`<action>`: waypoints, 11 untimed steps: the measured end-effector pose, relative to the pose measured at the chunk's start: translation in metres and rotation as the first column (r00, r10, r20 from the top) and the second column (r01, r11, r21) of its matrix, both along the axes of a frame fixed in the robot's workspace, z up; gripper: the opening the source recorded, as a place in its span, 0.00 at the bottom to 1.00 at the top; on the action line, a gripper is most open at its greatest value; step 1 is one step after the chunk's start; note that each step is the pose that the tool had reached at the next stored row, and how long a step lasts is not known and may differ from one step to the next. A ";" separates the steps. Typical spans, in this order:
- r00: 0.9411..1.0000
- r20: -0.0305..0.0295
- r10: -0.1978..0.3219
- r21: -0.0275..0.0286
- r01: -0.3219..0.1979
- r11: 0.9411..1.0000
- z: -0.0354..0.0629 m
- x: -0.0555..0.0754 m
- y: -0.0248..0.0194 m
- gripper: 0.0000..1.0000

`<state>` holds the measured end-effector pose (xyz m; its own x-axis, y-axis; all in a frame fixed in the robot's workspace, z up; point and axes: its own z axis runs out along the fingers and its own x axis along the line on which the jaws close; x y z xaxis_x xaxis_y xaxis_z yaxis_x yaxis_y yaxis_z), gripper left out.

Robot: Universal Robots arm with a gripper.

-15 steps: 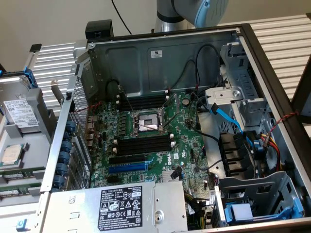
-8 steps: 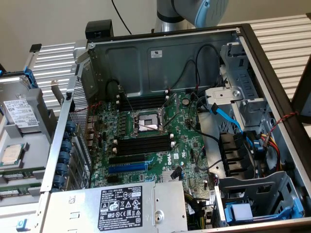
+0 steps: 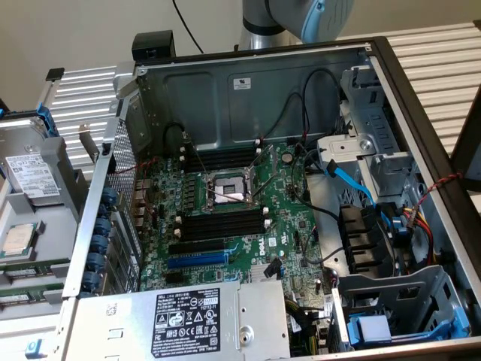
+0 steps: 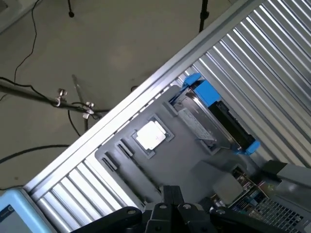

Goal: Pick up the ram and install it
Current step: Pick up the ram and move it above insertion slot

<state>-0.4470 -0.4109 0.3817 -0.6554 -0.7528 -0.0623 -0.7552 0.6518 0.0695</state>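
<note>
A thin green board edge that I take for the ram (image 3: pixel 30 284) lies in the grey tray (image 3: pixel 52 248) at the exterior view's left, below a CPU chip (image 3: pixel 16 238). In the wrist view my gripper (image 4: pixel 171 195) hangs shut above that tray (image 4: pixel 184 160), with nothing between its dark fingers. It is well away from the CPU chip (image 4: pixel 150 135) and two short dark slots (image 4: pixel 116 155). I cannot make out the ram there. In the open computer case, black memory slots (image 3: pixel 222 223) with white end clips lie on either side of the CPU socket (image 3: pixel 225 192).
A hard drive in a blue caddy (image 4: pixel 216 114) sits on the tray beside the CPU. The case's metal wall (image 3: pixel 98 218) stands between tray and motherboard. A blue expansion slot (image 3: pixel 197 259), a power supply (image 3: pixel 188 320), cables and drive cages (image 3: pixel 391 180) crowd the case. The arm (image 3: pixel 301 19) rises behind it.
</note>
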 end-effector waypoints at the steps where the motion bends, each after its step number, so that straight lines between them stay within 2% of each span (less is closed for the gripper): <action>1: 1.000 0.000 0.018 0.000 -0.018 1.000 -0.0001 0.000 0.0000 0.11; 6: 0.994 0.000 0.108 0.000 -0.108 0.994 -0.0011 0.000 0.0000 0.11; 11: 0.980 0.000 0.198 0.000 -0.198 0.980 -0.0021 0.000 0.0000 0.11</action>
